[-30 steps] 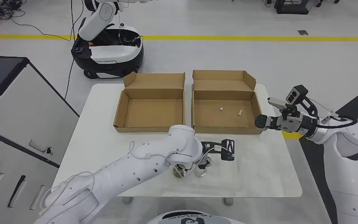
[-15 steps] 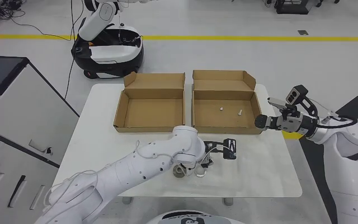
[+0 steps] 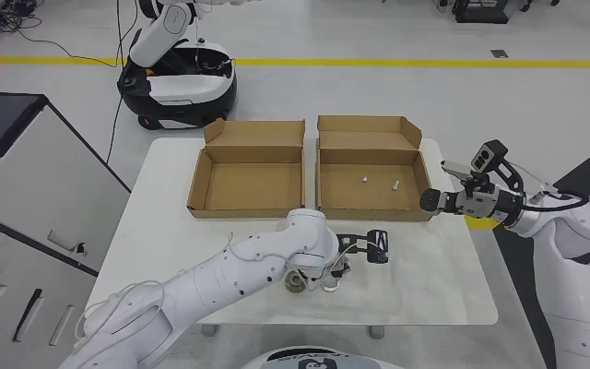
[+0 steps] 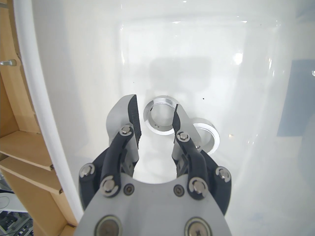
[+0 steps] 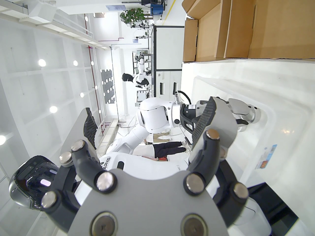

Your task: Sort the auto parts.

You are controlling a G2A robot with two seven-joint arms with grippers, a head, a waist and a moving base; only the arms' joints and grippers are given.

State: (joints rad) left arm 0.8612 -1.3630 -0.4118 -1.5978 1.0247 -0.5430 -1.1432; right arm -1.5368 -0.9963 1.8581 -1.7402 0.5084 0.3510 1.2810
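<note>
Here, ring (image 4: 158, 130) between end effector (image 4: 154, 104) fingers (image 4: 134, 120)

The right pincer (image 5: 150, 109) stands wide open, facing the white table (image 5: 221, 68) and the cardboard boxes (image 5: 270, 25) on it.

Second ring (image 4: 213, 135) partly behind left pincer (image 4: 154, 101) finger; small parts (image 3: 366, 179) in right box (image 3: 355, 196) too small to identify.

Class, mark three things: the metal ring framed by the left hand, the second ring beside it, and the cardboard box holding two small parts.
Framed ring (image 4: 158, 130), left wrist view, near rim.
Second ring (image 4: 205, 124), left wrist view, upper rim.
Cardboard box (image 3: 350, 194), top view, bare floor.
</note>
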